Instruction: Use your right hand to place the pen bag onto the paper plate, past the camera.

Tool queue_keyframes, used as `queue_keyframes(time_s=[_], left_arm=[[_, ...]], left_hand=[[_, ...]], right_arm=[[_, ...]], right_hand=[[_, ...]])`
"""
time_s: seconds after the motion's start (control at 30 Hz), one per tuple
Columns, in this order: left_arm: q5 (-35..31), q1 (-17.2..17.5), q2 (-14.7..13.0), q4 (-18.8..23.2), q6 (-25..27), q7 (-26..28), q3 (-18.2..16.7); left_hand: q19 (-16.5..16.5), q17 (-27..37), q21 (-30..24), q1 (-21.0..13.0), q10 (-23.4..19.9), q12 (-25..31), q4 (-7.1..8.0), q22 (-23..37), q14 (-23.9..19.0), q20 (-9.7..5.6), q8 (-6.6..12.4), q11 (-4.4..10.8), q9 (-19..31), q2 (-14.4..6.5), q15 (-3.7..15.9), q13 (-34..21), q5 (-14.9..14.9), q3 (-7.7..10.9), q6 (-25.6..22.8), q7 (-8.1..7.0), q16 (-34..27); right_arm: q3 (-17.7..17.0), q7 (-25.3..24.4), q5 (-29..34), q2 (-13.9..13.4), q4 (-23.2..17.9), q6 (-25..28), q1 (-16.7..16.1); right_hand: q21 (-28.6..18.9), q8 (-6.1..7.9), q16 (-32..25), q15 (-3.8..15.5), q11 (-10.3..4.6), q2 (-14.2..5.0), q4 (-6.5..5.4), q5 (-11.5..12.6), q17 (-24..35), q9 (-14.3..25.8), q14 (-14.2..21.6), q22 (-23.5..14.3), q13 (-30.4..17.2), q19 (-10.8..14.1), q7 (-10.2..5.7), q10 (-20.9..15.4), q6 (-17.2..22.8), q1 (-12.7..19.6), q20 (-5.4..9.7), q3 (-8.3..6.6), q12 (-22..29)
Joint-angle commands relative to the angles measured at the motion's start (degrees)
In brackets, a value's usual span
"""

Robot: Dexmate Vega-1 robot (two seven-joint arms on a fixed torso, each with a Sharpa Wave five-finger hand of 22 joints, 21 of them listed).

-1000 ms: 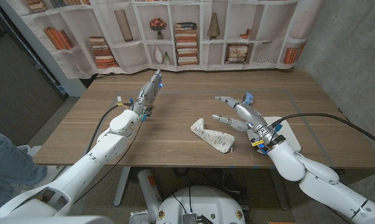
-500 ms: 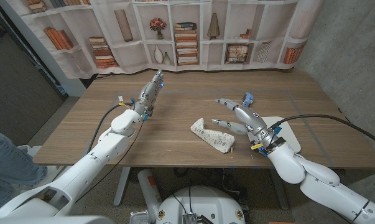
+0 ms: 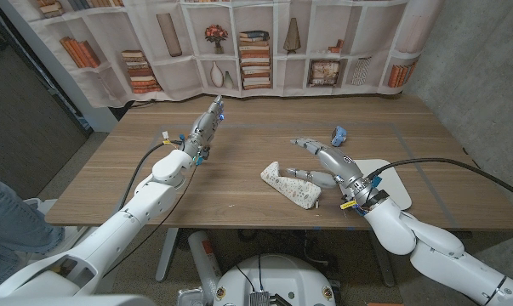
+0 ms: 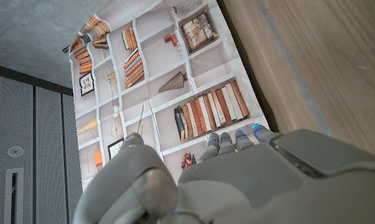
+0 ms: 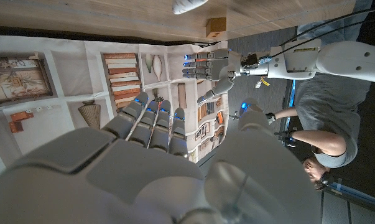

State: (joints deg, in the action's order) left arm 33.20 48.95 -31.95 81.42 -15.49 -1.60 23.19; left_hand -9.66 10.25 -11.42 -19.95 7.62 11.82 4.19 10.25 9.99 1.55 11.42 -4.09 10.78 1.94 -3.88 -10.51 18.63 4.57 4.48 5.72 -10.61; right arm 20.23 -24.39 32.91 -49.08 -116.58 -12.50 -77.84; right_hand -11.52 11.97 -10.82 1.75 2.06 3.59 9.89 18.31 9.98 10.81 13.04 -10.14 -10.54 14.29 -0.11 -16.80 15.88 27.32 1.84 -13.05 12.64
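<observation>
Your right hand hovers empty, fingers spread, just beside the soft, patterned white pen bag lying on the wood-grain table; the flat paper plate sits right.

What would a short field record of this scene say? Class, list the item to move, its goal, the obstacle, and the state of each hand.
item: white patterned fabric pen bag, lying on the wooden table
goal: white paper plate, partly hidden under the right arm
obstacle: small blue camera, beyond the right hand, toward the far edge
right hand: open, fingers spread, beside the pen bag; contact unclear
left hand: fingers straight, holding nothing, apart from the bag
</observation>
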Motion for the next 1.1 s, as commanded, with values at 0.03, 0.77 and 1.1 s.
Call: queue_keyframes(time_s=[0.03, 0.77, 1.1], left_arm=[[-0.1, -0.4, 0.1, -0.4, 0.1, -0.5, 0.3], [-0.4, -0.7, 0.5, -0.6, 0.2, -0.6, 0.9], [-0.6, -0.5, 0.2, -0.1, 0.1, -0.3, 0.6]], left_hand=[[-3.3, 0.2, -0.1, -0.6, 0.1, -0.2, -0.07, 0.2, 1.3, 0.39, 0.21, 0.64, 0.1, 0.1, -0.35, -0.3, 0.0, -0.17, -0.1, 0.10, -0.1], [-3.2, 0.2, -0.1, -0.8, 0.1, -0.2, -0.08, 0.2, 1.3, 0.66, 0.14, 0.43, 0.1, 0.0, -0.54, -0.3, -0.1, -0.36, 0.0, 0.22, -0.1], [-3.3, 0.2, -0.1, -0.8, 0.1, -0.2, -0.08, 0.2, 1.3, 0.64, 0.10, 0.41, 0.1, -0.1, -0.51, -0.3, -0.2, -0.43, 0.0, 0.18, -0.2]], right_arm=[[0.9, -0.1, 2.7, -0.8, -1.8, 3.4, -0.7], [3.5, 1.5, 5.1, -2.0, -3.1, 7.7, 0.4], [5.4, 1.8, 6.0, -1.6, -2.3, 8.5, 2.2]], right_hand=[[-0.1, 0.25, -0.3, 0.10, -0.10, 0.36, 0.23, 0.7, 0.3, 0.1, 0.8, 0.0, -0.1, 0.8, -0.08, -1.0, 0.6, 1.3, -0.24, -0.29, 0.5], [-0.2, 0.18, -0.5, 0.02, -0.08, 1.23, -0.18, 1.5, 0.4, 0.1, 2.4, -0.1, -0.1, 1.5, 1.40, -2.1, 1.1, 3.1, -0.71, -0.31, 0.6], [-0.2, 0.27, -0.6, 0.17, -0.31, 1.40, -0.37, 1.8, 0.4, 0.1, 3.0, -0.1, -0.1, 1.7, 1.50, -2.9, 1.6, 3.6, -1.02, -0.32, 0.9]])
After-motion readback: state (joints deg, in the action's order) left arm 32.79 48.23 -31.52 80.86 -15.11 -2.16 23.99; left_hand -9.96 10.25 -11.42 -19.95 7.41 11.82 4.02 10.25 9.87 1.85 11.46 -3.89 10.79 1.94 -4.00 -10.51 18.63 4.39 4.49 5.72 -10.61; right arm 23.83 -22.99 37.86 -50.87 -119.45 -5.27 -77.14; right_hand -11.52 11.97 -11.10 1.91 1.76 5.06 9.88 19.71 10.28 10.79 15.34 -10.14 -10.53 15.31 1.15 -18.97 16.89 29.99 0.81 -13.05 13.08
